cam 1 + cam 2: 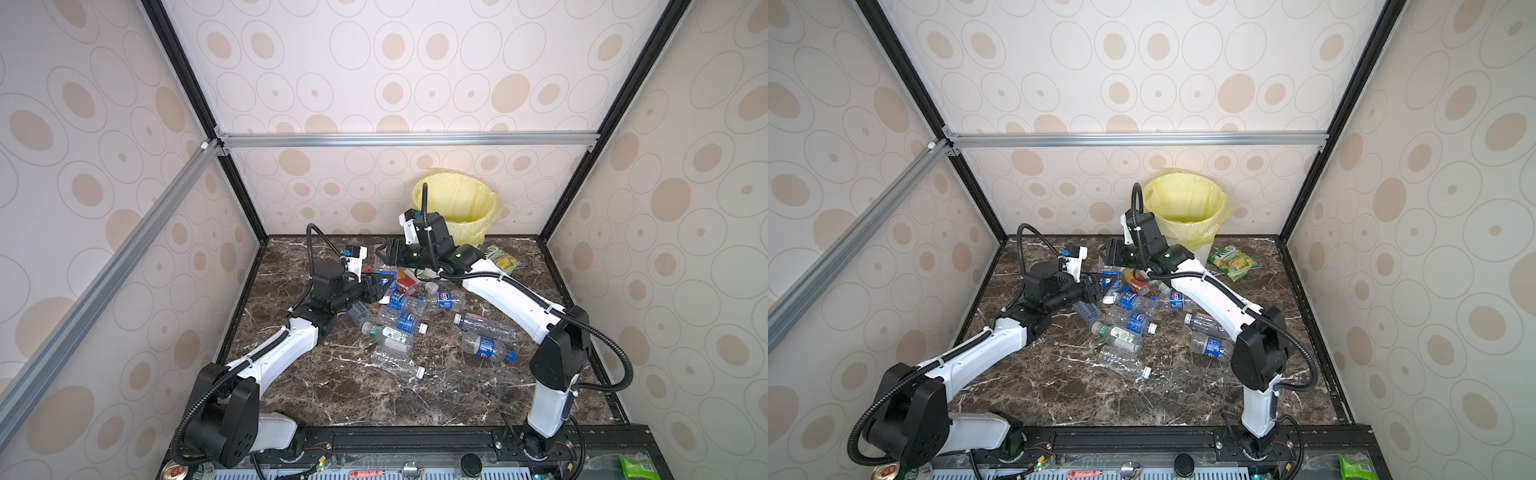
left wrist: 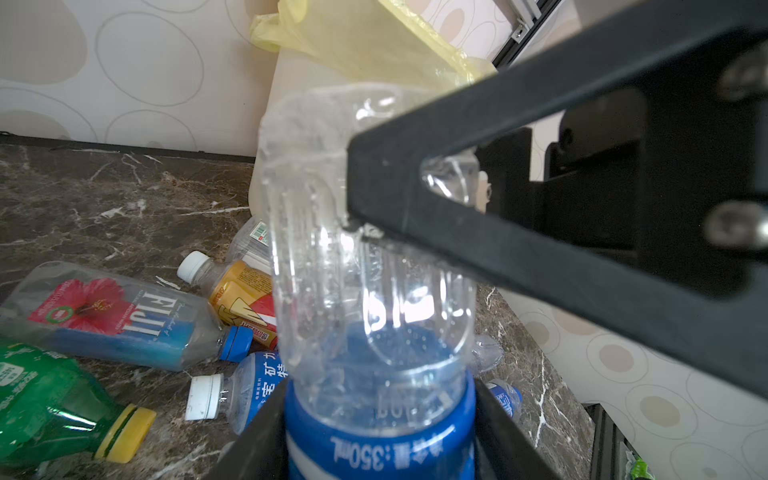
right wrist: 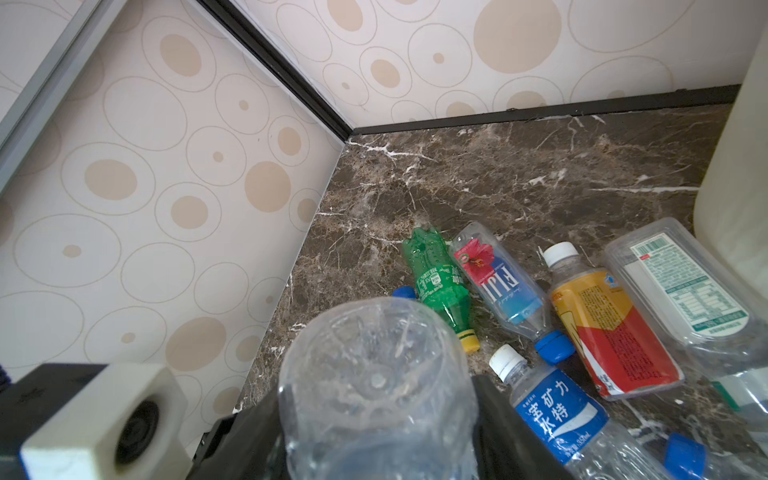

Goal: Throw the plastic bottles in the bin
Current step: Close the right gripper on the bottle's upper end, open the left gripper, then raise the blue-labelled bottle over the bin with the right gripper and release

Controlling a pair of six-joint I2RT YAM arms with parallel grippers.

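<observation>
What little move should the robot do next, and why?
Probably the left gripper should open its fingers: the right gripper also grips the same blue-labelled bottle and sits nearer the yellow-lined bin.

Glossy, crinkled clear plastic bottles point(image 1: 401, 322) on a polished marble-look table point(image 1: 332, 395) — thin, translucent yellow plastic bin liner point(image 1: 465, 199)

Bright, diffuse light, faint shadows. Both top views bow at their edges; the close clear bottle point(image 3: 376, 386) looks blurred.
</observation>
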